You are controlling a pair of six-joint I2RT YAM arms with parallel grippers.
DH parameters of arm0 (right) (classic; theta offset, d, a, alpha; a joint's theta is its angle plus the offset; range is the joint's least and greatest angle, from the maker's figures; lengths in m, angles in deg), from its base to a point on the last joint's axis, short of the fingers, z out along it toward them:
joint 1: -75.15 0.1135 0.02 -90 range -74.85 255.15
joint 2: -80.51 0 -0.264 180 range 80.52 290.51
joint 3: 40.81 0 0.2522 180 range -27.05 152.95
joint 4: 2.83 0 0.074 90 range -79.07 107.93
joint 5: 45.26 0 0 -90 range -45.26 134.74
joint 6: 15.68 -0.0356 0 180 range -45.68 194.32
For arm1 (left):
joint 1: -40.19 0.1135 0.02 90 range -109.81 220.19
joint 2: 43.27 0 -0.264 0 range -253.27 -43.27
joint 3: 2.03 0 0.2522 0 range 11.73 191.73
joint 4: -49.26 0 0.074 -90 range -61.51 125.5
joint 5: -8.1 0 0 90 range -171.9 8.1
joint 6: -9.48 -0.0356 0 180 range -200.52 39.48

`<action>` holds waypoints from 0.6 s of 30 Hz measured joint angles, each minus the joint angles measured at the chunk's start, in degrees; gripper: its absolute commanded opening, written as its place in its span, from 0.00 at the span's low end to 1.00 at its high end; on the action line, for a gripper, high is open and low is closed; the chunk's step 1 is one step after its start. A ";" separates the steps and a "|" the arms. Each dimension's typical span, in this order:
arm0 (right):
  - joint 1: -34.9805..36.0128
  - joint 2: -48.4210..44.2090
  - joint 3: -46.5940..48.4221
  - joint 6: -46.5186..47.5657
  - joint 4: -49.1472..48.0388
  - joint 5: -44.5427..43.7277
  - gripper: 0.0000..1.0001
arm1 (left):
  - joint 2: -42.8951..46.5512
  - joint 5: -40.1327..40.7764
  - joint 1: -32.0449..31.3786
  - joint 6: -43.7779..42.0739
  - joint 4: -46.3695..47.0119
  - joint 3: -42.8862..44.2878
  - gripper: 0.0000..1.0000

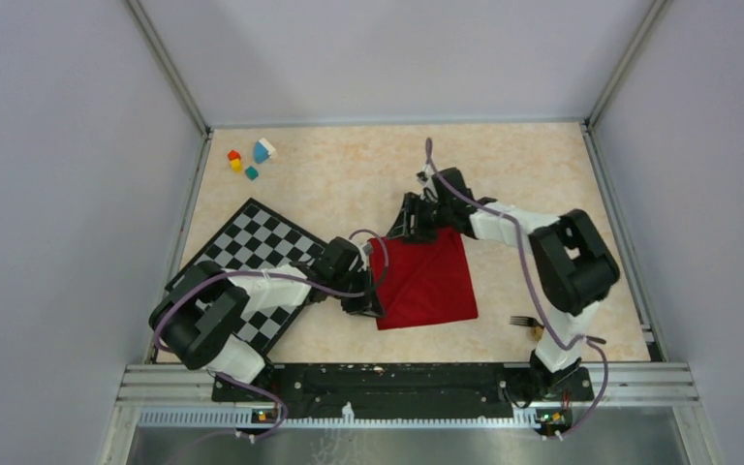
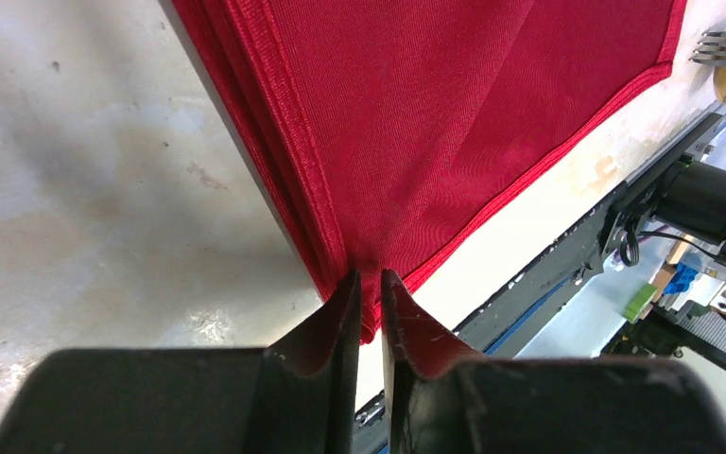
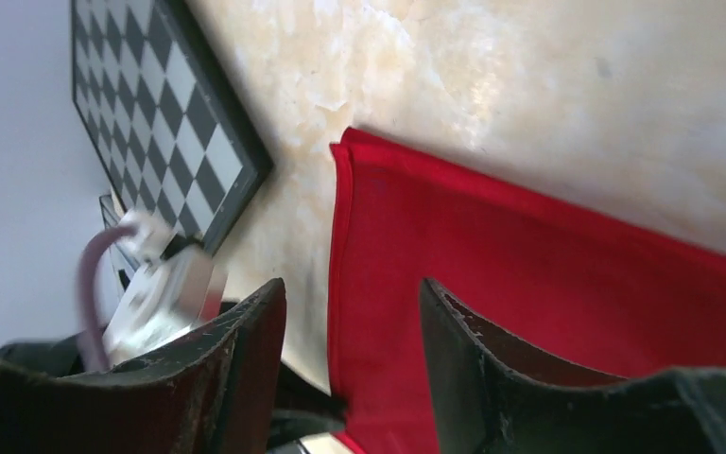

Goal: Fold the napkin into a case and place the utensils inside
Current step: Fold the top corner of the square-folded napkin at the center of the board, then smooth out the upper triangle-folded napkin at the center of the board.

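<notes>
The red napkin (image 1: 424,281) lies folded on the table's middle, with stacked layers along its left edge (image 2: 284,189). My left gripper (image 1: 372,306) is at the near left corner, its jaws shut on that corner (image 2: 369,284). My right gripper (image 1: 409,232) hovers over the far left corner with open jaws (image 3: 352,293) and nothing between them; red cloth (image 3: 529,274) lies beneath. The dark fork (image 1: 523,321) lies to the napkin's right, near the right arm's base, and also shows in the left wrist view (image 2: 723,45). A tan spoon handle (image 2: 721,80) pokes out beside it.
A black-and-white checkered mat (image 1: 252,252) lies left of the napkin, partly under my left arm. Small coloured blocks (image 1: 250,157) sit at the far left. A metal rail (image 1: 397,378) runs along the near edge.
</notes>
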 measured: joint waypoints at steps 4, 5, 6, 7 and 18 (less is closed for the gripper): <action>-4.11 -11.89 -6.58 3.39 0.87 -0.02 0.47 | 0.02 -0.24 0.00 0.00 1.07 -0.48 0.19; -4.79 -13.53 -7.78 3.98 0.13 0.02 0.43 | 0.04 -0.24 0.00 -0.02 1.11 -0.50 0.19; -5.22 -14.25 -8.81 4.37 -0.57 0.22 0.39 | 0.04 -0.24 0.00 0.00 1.14 -0.52 0.19; -5.55 -14.32 -9.62 4.66 -1.38 0.42 0.36 | 0.07 -0.24 0.00 0.00 1.16 -0.55 0.19; -15.93 -4.00 -13.46 7.56 -6.58 3.21 0.28 | 0.26 -0.35 0.02 0.26 2.36 -1.27 0.19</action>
